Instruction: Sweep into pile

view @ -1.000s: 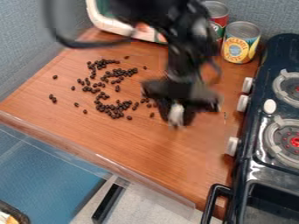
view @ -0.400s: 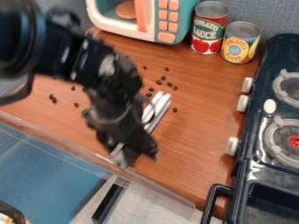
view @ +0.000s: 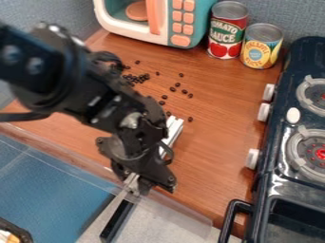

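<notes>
Dark beans [view: 145, 77] are scattered on tabletop [view: 219, 109], upper centre. Tool [view: 134, 184] is seen lower centre; its state cannot be told.

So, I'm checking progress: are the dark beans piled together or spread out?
Spread out: several beans lie singly on the counter, apart from a cluster beside the arm, which may hide more.

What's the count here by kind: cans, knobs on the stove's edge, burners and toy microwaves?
Cans: 2
Stove knobs: 3
Burners: 2
Toy microwave: 1
Total: 8
The little dark beans aren't counted; they bunch together, and the arm may hide some.
</notes>
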`<state>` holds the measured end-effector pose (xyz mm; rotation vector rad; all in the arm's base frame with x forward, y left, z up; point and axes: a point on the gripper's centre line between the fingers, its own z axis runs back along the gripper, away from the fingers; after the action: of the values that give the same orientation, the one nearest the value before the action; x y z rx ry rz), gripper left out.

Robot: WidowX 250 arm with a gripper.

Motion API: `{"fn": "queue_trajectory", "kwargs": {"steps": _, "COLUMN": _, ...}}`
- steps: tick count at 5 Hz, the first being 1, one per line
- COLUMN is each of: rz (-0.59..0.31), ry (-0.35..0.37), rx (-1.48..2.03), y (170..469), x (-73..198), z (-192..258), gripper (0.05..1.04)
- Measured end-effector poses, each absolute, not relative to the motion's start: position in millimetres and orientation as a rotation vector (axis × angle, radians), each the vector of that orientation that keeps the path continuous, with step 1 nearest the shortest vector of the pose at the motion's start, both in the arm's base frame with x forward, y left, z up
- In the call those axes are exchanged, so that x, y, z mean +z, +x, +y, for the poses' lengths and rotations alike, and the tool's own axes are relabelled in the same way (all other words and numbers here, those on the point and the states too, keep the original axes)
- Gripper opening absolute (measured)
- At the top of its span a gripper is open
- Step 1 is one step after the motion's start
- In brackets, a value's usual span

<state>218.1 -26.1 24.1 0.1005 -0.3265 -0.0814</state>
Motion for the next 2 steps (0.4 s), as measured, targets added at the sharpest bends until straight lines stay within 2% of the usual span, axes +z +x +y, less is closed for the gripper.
{"fn": "queue_trajectory", "kwargs": {"steps": 2, "rz": -0.397, "ry": 0.106, "rx": -0.096, "y": 259, "x": 46, "z": -43, "gripper": 0.381}}
